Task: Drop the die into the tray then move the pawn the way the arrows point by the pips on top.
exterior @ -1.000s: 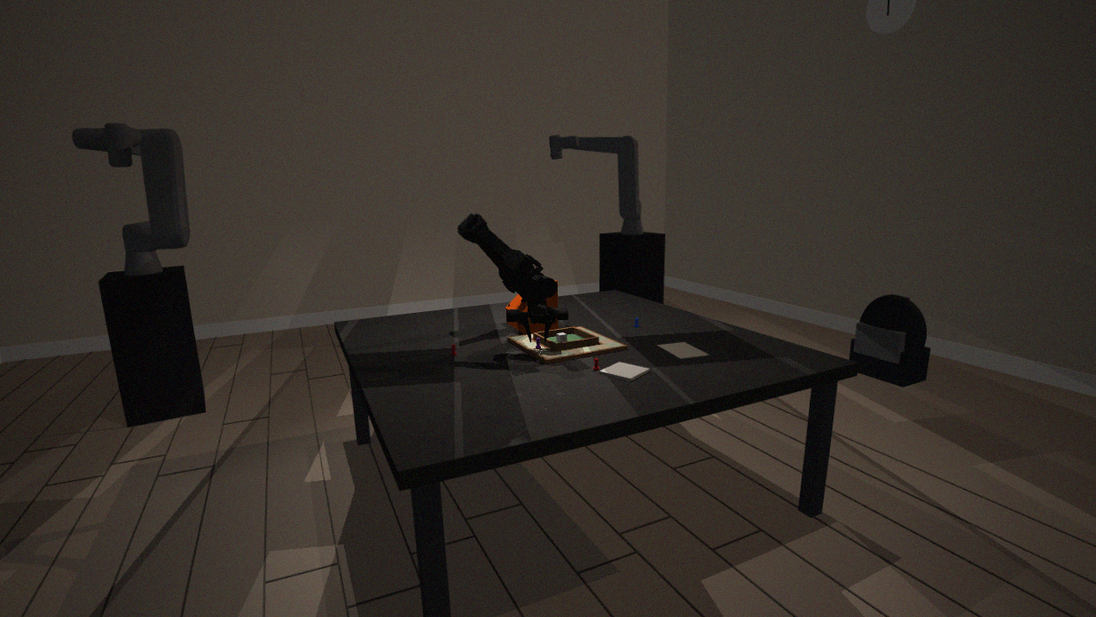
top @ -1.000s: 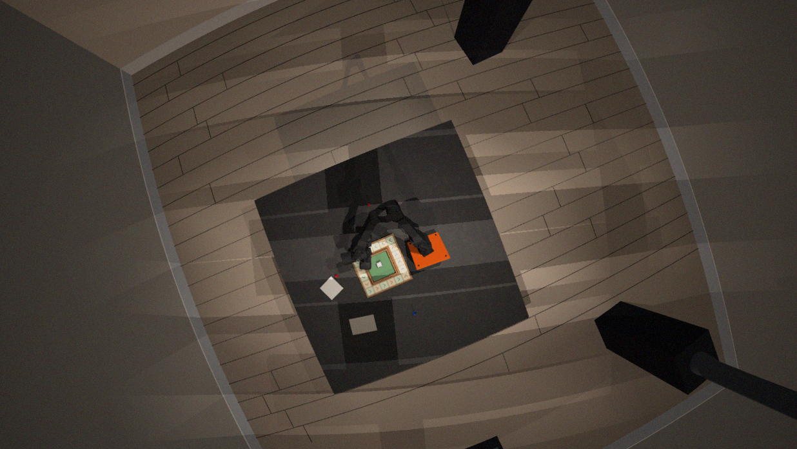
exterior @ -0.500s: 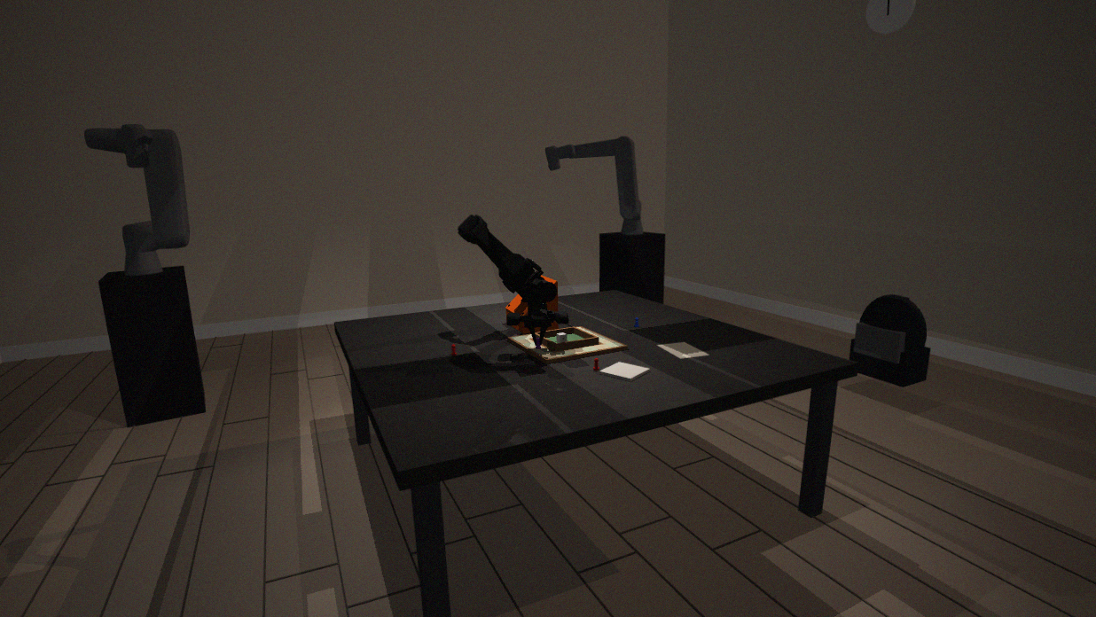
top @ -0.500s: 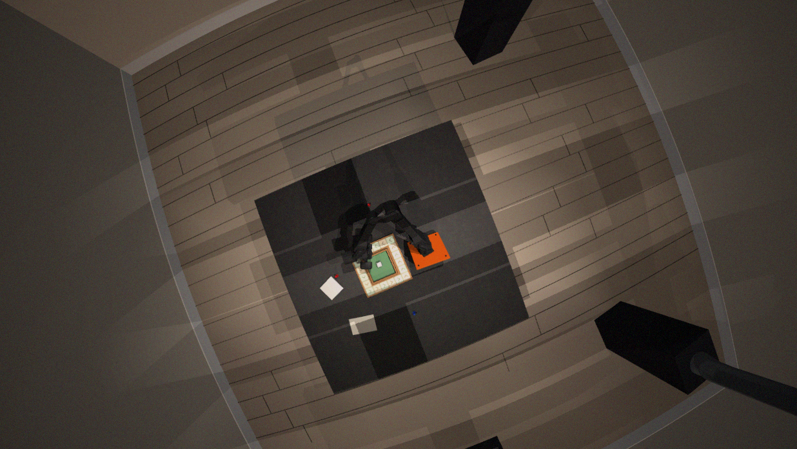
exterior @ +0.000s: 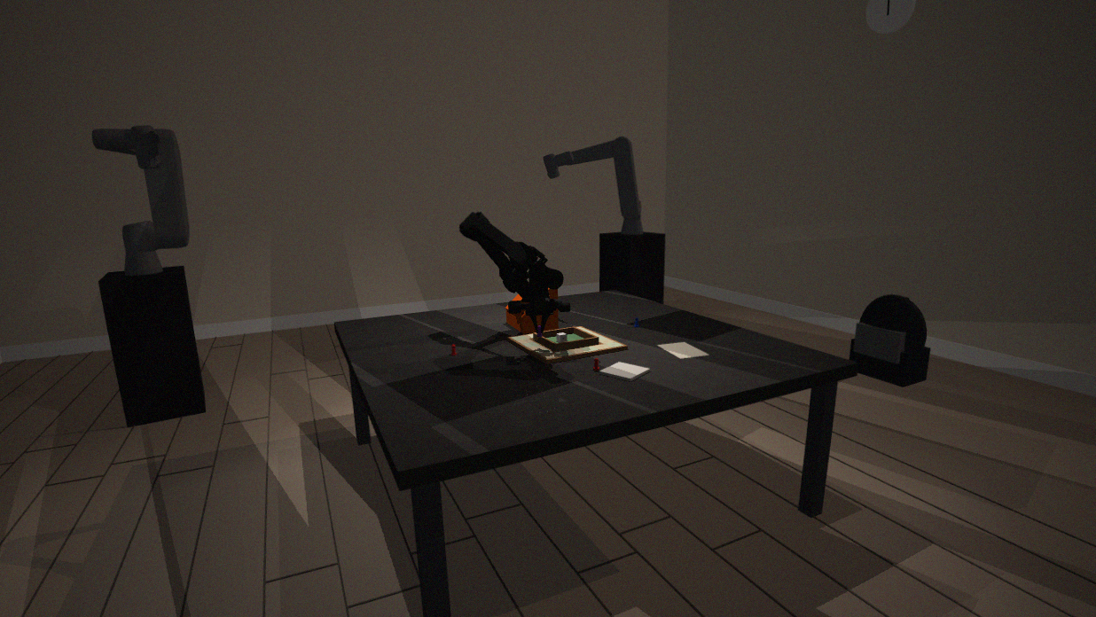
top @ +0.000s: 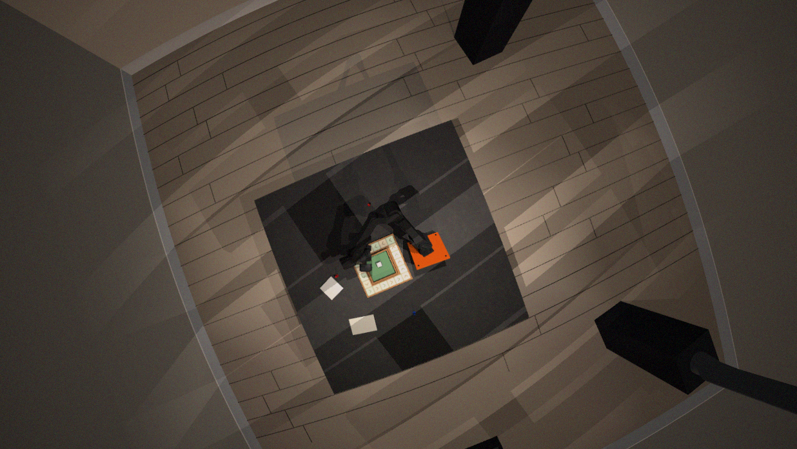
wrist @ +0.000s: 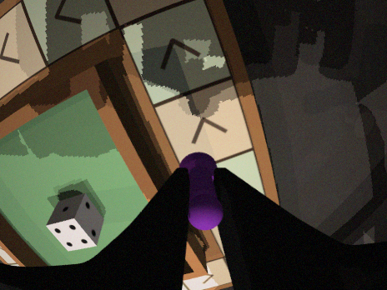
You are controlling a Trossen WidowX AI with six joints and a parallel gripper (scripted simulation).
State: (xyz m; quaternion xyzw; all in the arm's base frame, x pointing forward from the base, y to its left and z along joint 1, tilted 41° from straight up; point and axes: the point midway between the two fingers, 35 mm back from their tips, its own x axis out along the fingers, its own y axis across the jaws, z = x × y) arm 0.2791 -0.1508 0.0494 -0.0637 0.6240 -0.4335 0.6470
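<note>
My gripper (wrist: 200, 177) (exterior: 539, 331) is shut on the purple pawn (wrist: 205, 214), with one black finger on each side of it. The pawn is held a little above the left side of the board as the top camera sees it. The board (top: 391, 286) (exterior: 613, 347) (wrist: 244, 110) has a ring of arrowed squares around the tray (top: 383, 273) (wrist: 127, 125). The white die (top: 378, 264) (exterior: 561, 337) (wrist: 72, 235) rests on the tray's green floor, clear of the walls. Its bright top face shows 4 pips. The squares under the pawn are partly hidden in the wrist view.
Small red pieces (top: 368, 204) (exterior: 453, 349) stand off the board, one beside a white pad (top: 331, 288) (exterior: 624, 370). Another pale pad (top: 363, 324) (exterior: 683, 350) and a small blue piece (top: 414, 313) (exterior: 636, 322) lie farther out. The orange arm base (top: 437, 257) is beside the board.
</note>
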